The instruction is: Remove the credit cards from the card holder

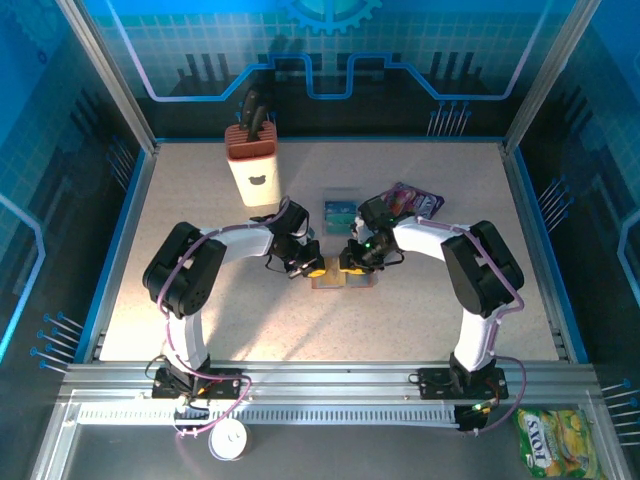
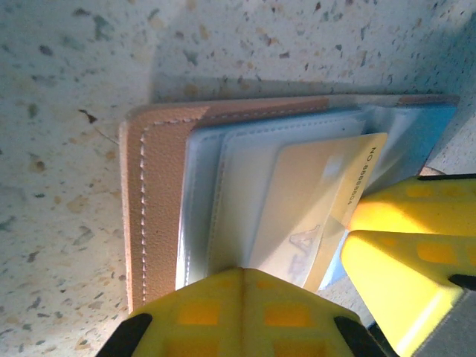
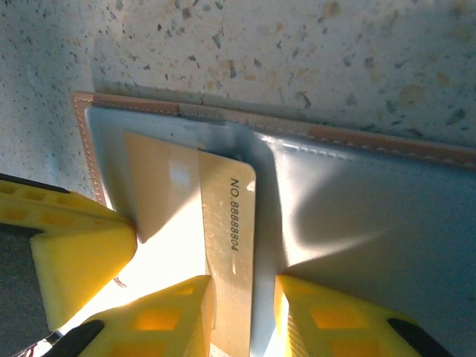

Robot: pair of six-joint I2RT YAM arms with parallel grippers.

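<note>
The card holder lies open mid-table, tan leather rim around a blue-grey inside. A tan-orange credit card, printed "NO 88888804", sticks partway out of its clear sleeve. My right gripper has that card's free end between its yellow fingers and is still part open. My left gripper is shut, its tips resting on the holder's sleeve side; its finger also appears beside the holder. Both grippers meet over the holder. Teal credit cards lie on the table behind.
A purple snack packet lies behind the right arm. A cream knife block stands at the back left. A yellow-green packet and a white roll sit in front of the rail, off the table.
</note>
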